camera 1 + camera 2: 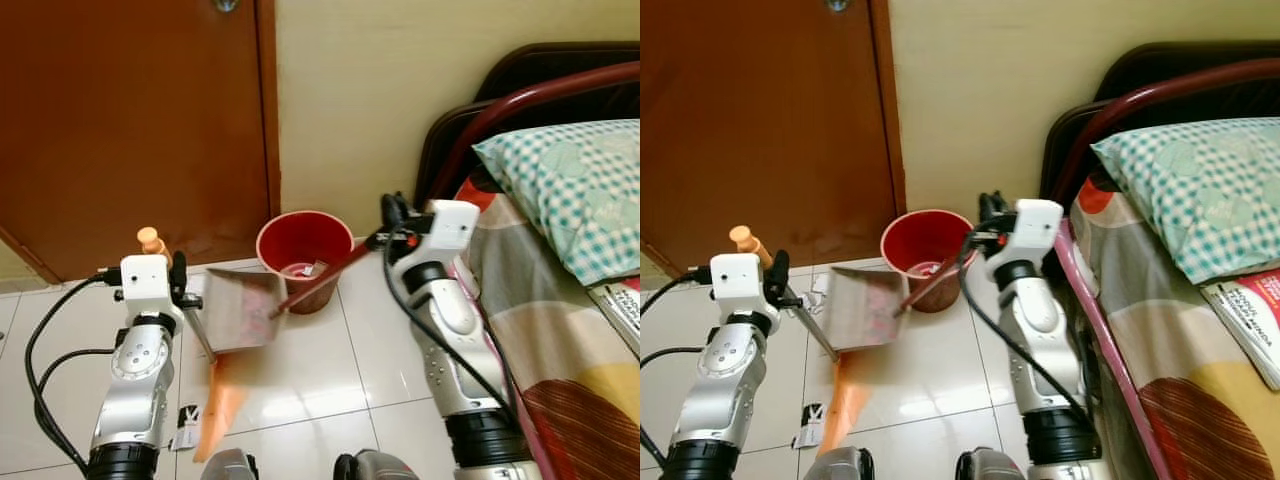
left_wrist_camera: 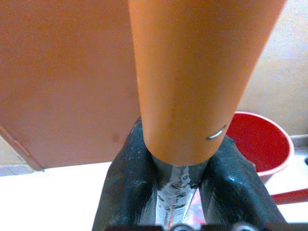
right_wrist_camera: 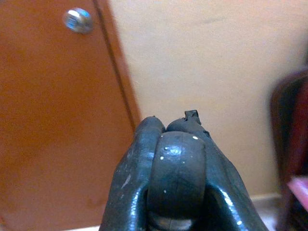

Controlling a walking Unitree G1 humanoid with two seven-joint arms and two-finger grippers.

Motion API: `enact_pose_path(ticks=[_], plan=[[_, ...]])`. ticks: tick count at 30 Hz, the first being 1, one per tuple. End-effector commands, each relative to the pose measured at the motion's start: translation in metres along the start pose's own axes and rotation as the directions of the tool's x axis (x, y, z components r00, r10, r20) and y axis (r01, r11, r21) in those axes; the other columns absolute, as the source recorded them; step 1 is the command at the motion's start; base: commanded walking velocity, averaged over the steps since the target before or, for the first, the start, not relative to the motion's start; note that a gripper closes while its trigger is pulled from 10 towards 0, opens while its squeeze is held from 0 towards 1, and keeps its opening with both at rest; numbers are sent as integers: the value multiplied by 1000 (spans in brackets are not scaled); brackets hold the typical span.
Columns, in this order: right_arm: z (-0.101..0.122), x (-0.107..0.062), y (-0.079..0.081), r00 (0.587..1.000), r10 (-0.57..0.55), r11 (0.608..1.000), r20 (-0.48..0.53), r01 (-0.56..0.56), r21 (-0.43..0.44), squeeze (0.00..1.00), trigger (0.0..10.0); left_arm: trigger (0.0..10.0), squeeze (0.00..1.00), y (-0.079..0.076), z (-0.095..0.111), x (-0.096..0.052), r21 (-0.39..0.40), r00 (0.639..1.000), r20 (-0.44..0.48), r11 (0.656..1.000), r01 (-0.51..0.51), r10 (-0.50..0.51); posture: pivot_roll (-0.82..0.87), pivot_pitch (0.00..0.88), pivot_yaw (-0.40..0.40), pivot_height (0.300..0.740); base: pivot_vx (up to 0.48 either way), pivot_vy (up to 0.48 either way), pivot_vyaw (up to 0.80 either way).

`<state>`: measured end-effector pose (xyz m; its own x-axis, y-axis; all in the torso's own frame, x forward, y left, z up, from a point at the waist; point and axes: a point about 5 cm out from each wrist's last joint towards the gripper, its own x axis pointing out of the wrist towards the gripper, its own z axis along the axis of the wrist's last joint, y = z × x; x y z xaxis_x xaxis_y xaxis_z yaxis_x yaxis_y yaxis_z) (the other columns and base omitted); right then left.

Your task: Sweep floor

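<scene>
**Dustpan tipped at the bin's edge**

My left gripper (image 1: 172, 282) is pinching the orange handle (image 2: 202, 72) of the broom (image 1: 240, 308); in the left wrist view the black fingers (image 2: 125, 187) close round the handle's base. The handle's long axis runs up past the gripper to a knob near the door (image 1: 130, 120), and the metal pan hangs off the stick in my right gripper, its open mouth tilted toward the red bin (image 1: 303, 258).

My right gripper (image 1: 392, 228) is pressed shut on the dark red dustpan stick (image 1: 320, 282); the right wrist view shows the fingers (image 3: 139, 183) clamped around something round. The stick slants down and leftward from the jaws, its lower end fixed to the pan just beside the bin rim. A blurred orange streak, which I take for the broom head (image 1: 220, 405), hangs below the pan over the white tiled floor (image 1: 300, 370).

The bin stands against the wall, between both arms, nearer the pan than my right gripper. I judge the emptying turns on getting the pan's mouth over the rim; for now it sits beside, not above. The bed (image 1: 560, 330) crowds my right arm.
</scene>
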<state>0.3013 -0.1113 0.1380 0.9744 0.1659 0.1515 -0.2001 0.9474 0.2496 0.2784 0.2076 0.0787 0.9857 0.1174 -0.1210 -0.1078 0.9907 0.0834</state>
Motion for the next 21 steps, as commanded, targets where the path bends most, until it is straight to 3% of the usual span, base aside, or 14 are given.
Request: enact_pose_path(ticks=[1,8,13,16,21], plan=[[-12,-12,-18,995,-63,998,-71,61,-24,0,10000,10000,0,-2,-6,-3,14,999,-40,1000,25,-24,27,90,-30,740,0,0,0],[-19,-24,-37,984,-138,990,-114,133,-53,0,10000,10000,0,-8,-4,-2,26,997,-33,997,67,-67,28,87,-27,740,0,0,0],[-21,-37,-65,946,-296,950,-131,277,-144,0,10000,10000,0,-21,7,-2,40,987,-7,987,158,-157,31,83,-22,740,0,0,0],[-17,-35,-77,927,-360,924,-109,338,-182,0,10000,10000,0,-33,14,-1,56,973,3,972,229,-230,27,82,-15,740,0,0,0],[-15,-33,-87,918,-384,912,-101,361,-195,0,10000,10000,0,-42,17,-2,81,962,13,959,271,-273,24,78,-13,740,0,0,0]])
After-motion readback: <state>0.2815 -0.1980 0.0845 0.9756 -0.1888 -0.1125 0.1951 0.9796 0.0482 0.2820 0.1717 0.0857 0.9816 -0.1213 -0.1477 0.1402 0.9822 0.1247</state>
